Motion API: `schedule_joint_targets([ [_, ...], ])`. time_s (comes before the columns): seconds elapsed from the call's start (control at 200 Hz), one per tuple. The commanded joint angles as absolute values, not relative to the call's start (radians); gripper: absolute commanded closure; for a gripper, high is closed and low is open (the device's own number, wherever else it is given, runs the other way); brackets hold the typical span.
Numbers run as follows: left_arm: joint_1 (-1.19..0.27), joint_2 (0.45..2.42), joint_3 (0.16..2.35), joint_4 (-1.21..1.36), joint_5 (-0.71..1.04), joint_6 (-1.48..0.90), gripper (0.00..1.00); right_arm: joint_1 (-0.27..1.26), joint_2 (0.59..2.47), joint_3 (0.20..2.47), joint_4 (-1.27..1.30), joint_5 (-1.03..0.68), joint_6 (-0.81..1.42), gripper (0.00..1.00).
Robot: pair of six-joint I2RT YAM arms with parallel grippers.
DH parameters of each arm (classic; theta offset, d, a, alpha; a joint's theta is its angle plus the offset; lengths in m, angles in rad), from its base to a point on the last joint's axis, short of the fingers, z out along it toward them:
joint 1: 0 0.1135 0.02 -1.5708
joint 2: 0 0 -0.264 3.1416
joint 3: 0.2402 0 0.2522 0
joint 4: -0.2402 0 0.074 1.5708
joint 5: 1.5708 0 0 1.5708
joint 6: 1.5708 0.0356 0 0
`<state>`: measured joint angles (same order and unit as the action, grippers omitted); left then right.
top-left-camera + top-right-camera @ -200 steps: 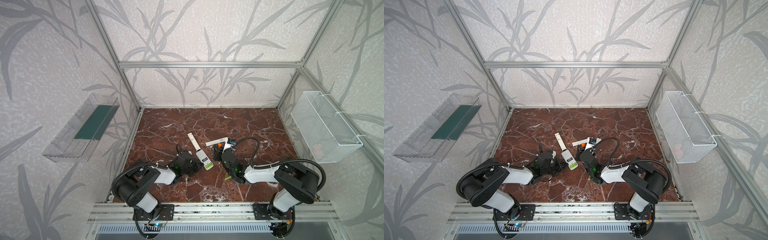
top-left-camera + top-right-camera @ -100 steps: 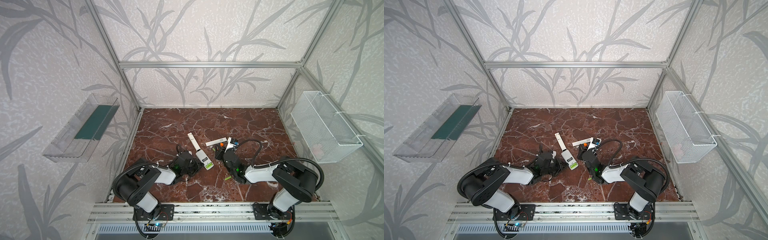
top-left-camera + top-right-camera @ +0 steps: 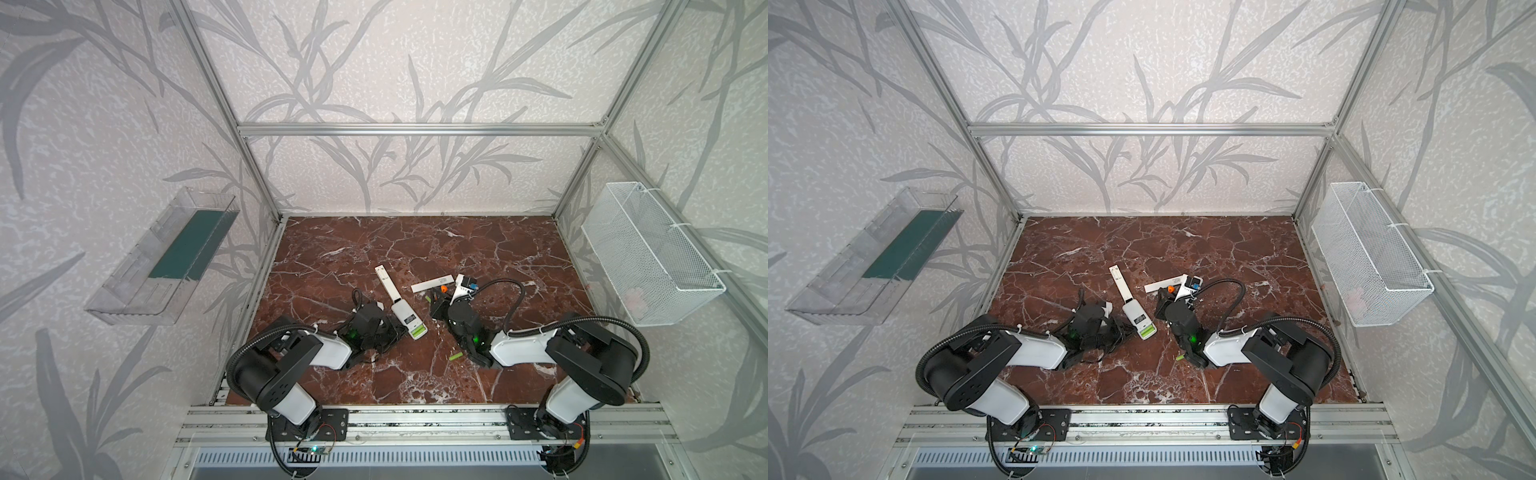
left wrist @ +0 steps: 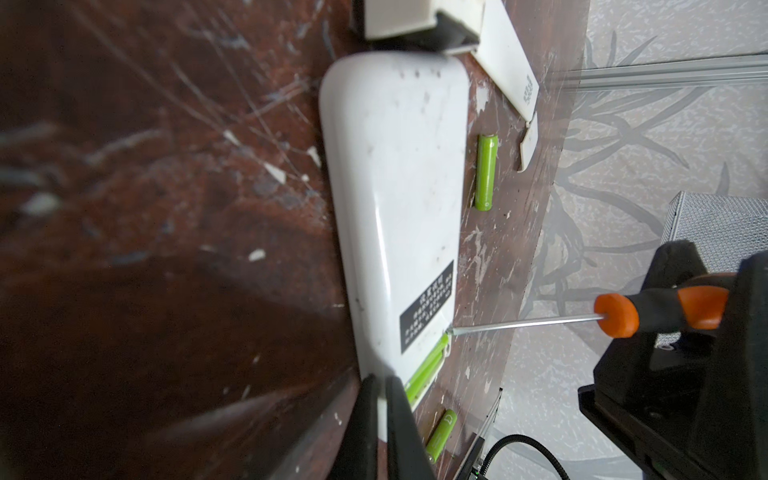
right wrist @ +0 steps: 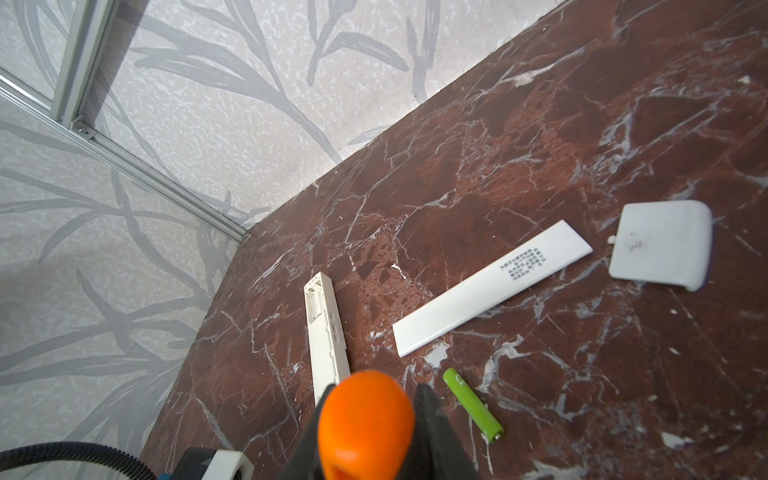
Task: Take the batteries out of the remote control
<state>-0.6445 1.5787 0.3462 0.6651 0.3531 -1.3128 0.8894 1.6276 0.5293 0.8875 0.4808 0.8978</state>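
The wide white remote control [image 3: 406,318] [image 4: 395,199] lies face down mid-table, its end compartment open with lime-green batteries [image 4: 428,365] [image 3: 417,331] inside. My left gripper [image 4: 382,415] [image 3: 401,334] is shut on that end's edge. My right gripper [image 5: 370,419] [image 3: 436,302] is shut on an orange-and-black screwdriver [image 4: 665,316]. The screwdriver's tip [image 4: 452,331] touches the compartment's corner. Loose batteries lie on the table: one [image 4: 486,178] [image 5: 471,405] beside the remote, another [image 4: 441,434] [image 3: 456,356] nearer the front.
A slim white remote [image 5: 326,332] [image 3: 383,277], a long flat cover strip [image 5: 492,286] [image 3: 432,284] and a small battery cover [image 5: 660,243] lie on the marble table [image 3: 415,386]. A wire basket [image 3: 648,266] hangs right, a clear tray [image 3: 162,266] left.
My right gripper with the screwdriver has edged slightly to the right. The left gripper and the remote have stayed put.
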Motion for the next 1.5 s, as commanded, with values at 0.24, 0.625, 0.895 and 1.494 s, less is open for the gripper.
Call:
schedule_joint_targets([
  [0.24, -0.65, 1.643, 0.328, 0.542, 0.336, -1.328, 0.93, 0.914, 1.57, 0.532, 0.901, 0.371, 0.958, 1.0],
  [0.625, -0.646, 1.631, 0.33, 0.533, 0.338, -1.321, 0.93, 0.914, 1.503, 0.525, 0.835, 0.401, 0.855, 1.0],
  [0.895, -0.637, 1.563, 0.359, 0.427, 0.327, -1.274, 0.93, 0.914, 1.441, 0.578, 0.708, 0.405, 0.708, 1.0],
  [1.494, -0.636, 1.355, 0.429, 0.121, 0.274, -1.142, 0.91, 0.909, 1.444, 0.735, 0.463, 0.241, 0.327, 1.0],
])
